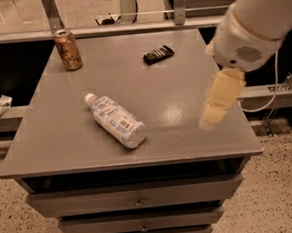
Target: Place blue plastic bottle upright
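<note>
a: fig. 1; where does the blue plastic bottle [115, 119] lie?
b: left of centre in the frame, on its side on the grey table top [183, 76]; its white cap [90, 98] points to the upper left and its base to the lower right, toward the front edge; it is not yet upright, so the task is judged barely begun.
a: and the gripper [212, 115]?
b: right of centre, hanging over the right part of the table, well apart from the bottle; nothing is seen in it; it is wide open; it is judged to hang off to the side as an approach pose, from which it must cross leftward to the bottle.
a: other items?
b: a bronze drink can [68, 49] stands upright at the upper left corner; a dark packet [158, 54] lies at upper centre; both are well apart from the bottle, so neither should hinder the tilt; the round body may roll when touched.
</note>
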{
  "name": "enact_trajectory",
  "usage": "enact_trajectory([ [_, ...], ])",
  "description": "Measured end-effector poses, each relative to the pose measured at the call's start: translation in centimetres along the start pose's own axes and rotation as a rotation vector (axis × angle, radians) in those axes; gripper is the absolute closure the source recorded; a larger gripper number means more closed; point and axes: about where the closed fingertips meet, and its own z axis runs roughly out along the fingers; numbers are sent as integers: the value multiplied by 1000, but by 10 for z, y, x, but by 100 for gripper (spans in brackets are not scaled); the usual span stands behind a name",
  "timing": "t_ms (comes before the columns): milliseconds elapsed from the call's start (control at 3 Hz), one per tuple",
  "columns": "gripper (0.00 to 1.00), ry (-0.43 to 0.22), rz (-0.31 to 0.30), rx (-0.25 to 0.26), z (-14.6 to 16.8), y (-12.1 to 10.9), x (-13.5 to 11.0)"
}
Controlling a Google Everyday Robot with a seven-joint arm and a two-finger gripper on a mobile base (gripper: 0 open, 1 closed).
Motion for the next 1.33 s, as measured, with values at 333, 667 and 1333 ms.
enact_trajectory([
  [333,0,-38,62,-28,30,6,-53],
  [667,0,-57,132,-45,57,18,-115],
  [1333,0,-34,276,-44,107,22,-193],
])
